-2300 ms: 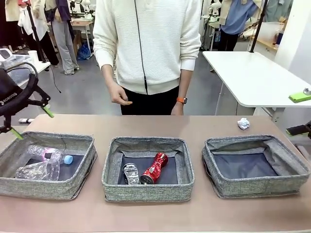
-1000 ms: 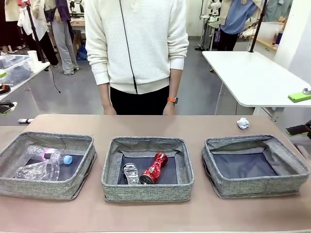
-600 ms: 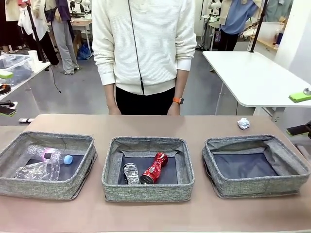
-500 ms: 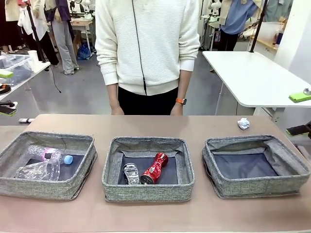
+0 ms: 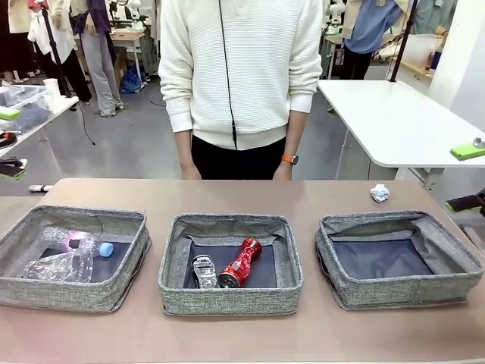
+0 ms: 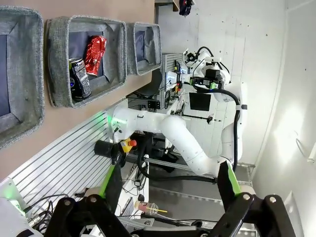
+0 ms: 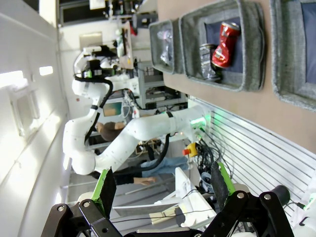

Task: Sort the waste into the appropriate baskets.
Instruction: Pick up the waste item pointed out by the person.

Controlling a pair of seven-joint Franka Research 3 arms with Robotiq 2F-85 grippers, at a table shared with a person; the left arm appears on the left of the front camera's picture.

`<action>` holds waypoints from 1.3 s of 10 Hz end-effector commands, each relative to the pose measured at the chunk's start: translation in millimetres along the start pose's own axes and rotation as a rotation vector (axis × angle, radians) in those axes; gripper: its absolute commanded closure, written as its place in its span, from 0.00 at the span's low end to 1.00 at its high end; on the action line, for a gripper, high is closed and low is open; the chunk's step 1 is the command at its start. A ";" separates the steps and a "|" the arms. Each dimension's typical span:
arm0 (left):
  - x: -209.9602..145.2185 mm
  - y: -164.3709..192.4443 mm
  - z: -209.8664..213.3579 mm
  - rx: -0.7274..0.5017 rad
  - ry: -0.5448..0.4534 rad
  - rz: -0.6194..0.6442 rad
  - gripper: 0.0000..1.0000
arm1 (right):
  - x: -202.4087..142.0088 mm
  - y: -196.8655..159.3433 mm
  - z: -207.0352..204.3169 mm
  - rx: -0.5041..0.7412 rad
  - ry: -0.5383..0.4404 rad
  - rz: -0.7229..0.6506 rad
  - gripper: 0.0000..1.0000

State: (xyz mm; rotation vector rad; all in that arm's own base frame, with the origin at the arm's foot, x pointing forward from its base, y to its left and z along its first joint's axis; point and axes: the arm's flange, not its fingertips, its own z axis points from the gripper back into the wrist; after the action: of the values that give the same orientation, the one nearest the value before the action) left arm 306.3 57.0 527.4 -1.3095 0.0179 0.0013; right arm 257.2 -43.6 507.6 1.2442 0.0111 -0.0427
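Currently, your front view shows the left basket [image 5: 125,262] holding the clear plastic bottle [image 5: 79,243] and crumpled container [image 5: 57,267], and the middle basket [image 5: 227,296] holding the crushed can [image 5: 203,271] and red soda can [image 5: 241,262]. The right basket [image 5: 394,292] is bare; the white paper ball [image 5: 380,192] lies on the surface [image 5: 242,337] behind it, so I judge one item left. Your left wrist view shows the left claw [image 6: 168,190] spread wide, holding nothing. Your right wrist view shows the right claw [image 7: 162,185] likewise wide and unladen.

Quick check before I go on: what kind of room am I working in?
Most likely a robotics lab: a robot arm on a slotted rail base, white workbench, and three grey sorting baskets laid out for the test.
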 end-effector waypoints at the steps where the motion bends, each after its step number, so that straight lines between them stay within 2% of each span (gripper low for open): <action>1: -0.5 -7.1 -1.6 -0.012 0.003 0.008 0.00 | 1.0 1.0 1.4 0.015 0.003 0.022 0.00; 13: -0.5 -7.1 -1.6 -0.012 0.003 0.008 0.00 | 1.0 1.0 1.4 0.015 0.003 0.022 0.00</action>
State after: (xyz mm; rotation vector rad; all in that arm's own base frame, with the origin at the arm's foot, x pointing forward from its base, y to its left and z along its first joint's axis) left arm 306.3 57.0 527.4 -1.3098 0.0179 0.0014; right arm 257.2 -43.6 507.6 1.2442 0.0111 -0.0427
